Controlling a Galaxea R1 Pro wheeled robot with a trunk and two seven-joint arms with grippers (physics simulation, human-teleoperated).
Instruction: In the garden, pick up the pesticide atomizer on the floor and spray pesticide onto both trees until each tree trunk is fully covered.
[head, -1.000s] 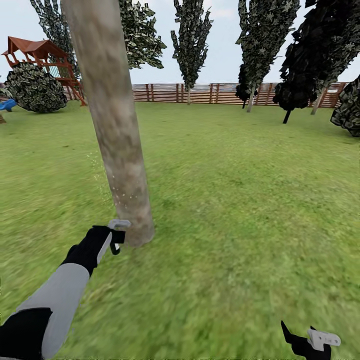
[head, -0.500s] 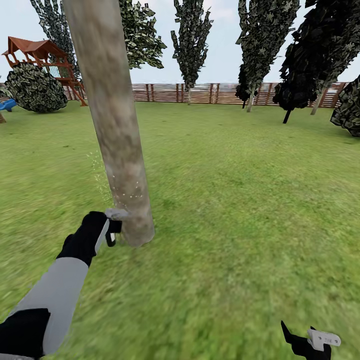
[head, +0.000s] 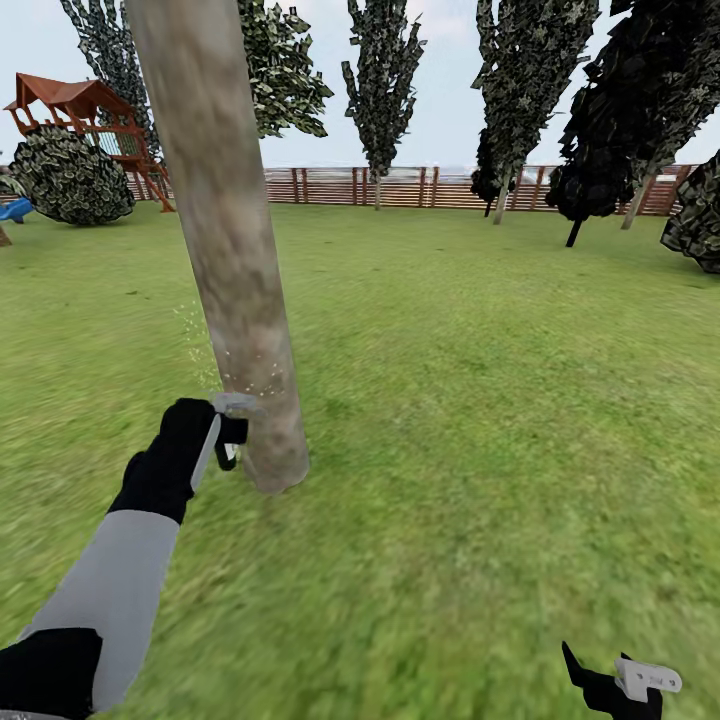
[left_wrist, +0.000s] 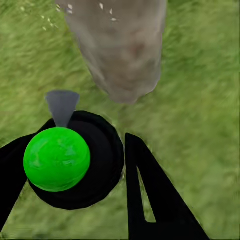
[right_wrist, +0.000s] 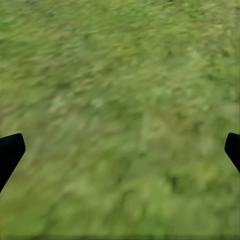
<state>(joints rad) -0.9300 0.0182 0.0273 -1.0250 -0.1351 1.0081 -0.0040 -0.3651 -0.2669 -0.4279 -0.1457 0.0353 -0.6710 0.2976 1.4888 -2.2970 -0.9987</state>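
Observation:
A thick pale grey-beige tree trunk (head: 225, 250) leans up from the grass lawn (head: 480, 400) at the left of the head view. My left gripper (head: 225, 440) is shut on the pesticide atomizer (head: 237, 405), right beside the trunk's base. In the left wrist view the atomizer (left_wrist: 57, 159) shows a green ball top on a black body, and its grey cone nozzle points at the trunk (left_wrist: 122, 55). Whitish-green pesticide specks (head: 205, 345) dot the bark and the air to its left. My right gripper (head: 620, 680) hangs open over bare grass at the lower right.
A brown slat fence (head: 420, 187) closes the far side of the lawn. Several tall dark trees (head: 383, 90) stand along it. A red wooden play tower (head: 90, 115) and a round bush (head: 70, 175) stand at the far left. Wide grass lies right of the trunk.
My left gripper has risen a little along the trunk with the atomizer, and the specks sit at about the same height on the bark. The right arm has not moved.

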